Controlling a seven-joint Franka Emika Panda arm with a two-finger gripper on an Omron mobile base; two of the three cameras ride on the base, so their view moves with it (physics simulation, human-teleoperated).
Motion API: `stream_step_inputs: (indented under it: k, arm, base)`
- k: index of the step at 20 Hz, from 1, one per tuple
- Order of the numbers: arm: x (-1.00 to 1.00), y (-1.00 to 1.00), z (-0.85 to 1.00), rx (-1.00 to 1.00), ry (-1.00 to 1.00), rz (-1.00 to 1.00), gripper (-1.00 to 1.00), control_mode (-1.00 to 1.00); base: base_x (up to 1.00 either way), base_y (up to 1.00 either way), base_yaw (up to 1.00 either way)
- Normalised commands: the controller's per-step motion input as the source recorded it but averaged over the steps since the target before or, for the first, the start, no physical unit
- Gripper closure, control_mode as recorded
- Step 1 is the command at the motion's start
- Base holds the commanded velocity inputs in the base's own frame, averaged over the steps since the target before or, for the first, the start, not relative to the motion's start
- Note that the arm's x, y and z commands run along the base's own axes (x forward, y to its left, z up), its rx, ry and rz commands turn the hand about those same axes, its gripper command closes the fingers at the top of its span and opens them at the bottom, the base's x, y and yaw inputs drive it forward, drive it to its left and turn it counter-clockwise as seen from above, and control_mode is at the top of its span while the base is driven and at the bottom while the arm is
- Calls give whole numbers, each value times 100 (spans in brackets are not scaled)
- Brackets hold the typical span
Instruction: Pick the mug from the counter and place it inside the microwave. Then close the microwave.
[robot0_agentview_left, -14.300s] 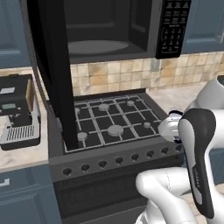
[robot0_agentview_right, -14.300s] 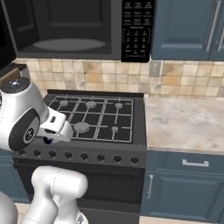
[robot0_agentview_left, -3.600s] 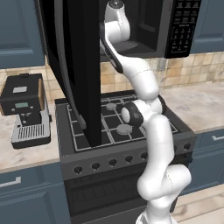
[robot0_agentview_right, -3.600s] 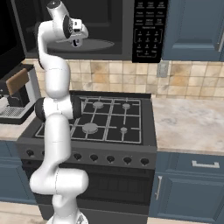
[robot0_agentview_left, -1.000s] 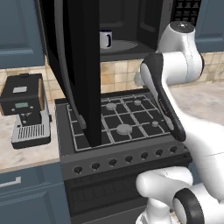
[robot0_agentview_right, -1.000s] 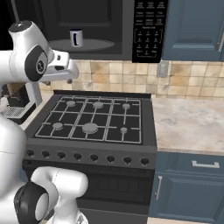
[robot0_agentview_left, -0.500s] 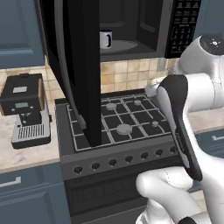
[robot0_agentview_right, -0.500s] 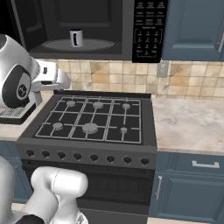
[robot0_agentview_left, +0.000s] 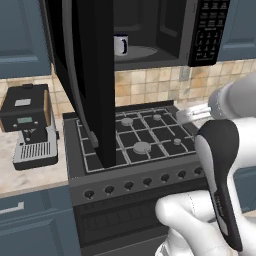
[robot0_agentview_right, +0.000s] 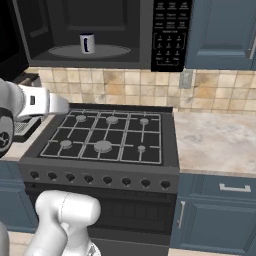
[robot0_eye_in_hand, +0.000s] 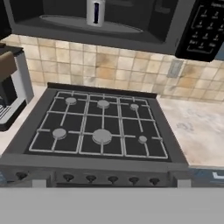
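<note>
Mug upright inside microwave; door open in left base view.

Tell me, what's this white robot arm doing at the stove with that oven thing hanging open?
The small grey-white mug with the dark handle already stands inside the big black over-range microwave, on its round plate. The microwave's wide dark door hangs open over the black gas stove. The white arm holds nothing and sits low in front of the stove. Shutting the door is the step not yet done.
</note>
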Motion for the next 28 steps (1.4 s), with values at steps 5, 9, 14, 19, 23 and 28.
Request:
stream_step_inputs:
  k: [5,9,14,19,23,28]
  arm:
    - [-13,0,14,1,-21,-1,-100,-100]
    - [-18,0,10,5,-26,0,-100,-100]
    - [-48,0,23,2,-17,-2,-100,-100]
    - [-59,1,38,1,-14,-1,-100,-100]
    - [-58,3,34,0,-11,-3,-100,-100]
    - [-50,1,1,0,-7,-5,-100,-100]
  base:
    - [0,0,0]
    - [0,0,0]
    - [0,0,0]
    - [0,0,0]
    - [0,0,0]
    - [0,0,0]
